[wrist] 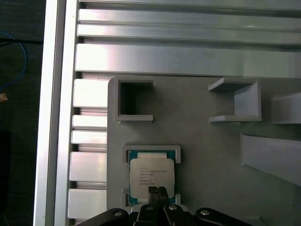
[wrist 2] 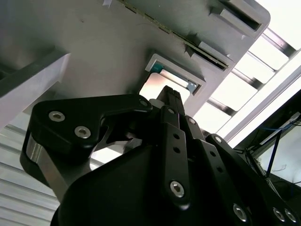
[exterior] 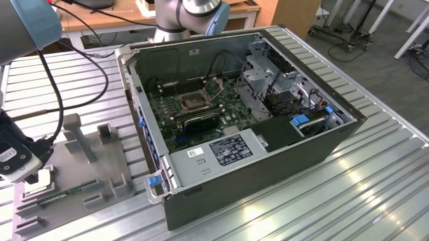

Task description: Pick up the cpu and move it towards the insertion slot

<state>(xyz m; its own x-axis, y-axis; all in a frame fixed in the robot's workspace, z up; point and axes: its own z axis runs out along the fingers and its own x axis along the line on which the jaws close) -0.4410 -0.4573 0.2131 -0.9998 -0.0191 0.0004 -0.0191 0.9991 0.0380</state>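
Observation:
The cpu (wrist: 151, 175), a flat square chip with a shiny silver top and pale rim, lies in a shallow recess of the grey fixture plate (wrist: 197, 141). In the second wrist view the cpu (wrist 2: 156, 87) gleams just beyond the black fingers (wrist 2: 170, 101). My gripper (wrist: 157, 191) hovers right over the chip's near edge, shut, with nothing between its fingertips. In the exterior view my gripper (exterior: 28, 168) is at the far left, over the plate (exterior: 80, 168). The insertion slot (exterior: 194, 103), a dark square socket in a silver frame, sits on the motherboard inside the open computer case (exterior: 268, 150).
Grey upright holders (exterior: 77, 135) and blocks stand on the fixture plate. A green memory stick (exterior: 64, 193) lies near its front. The case walls rise around the motherboard. Black cables (exterior: 57, 90) hang from the arm. The table is ribbed aluminium (exterior: 375, 191).

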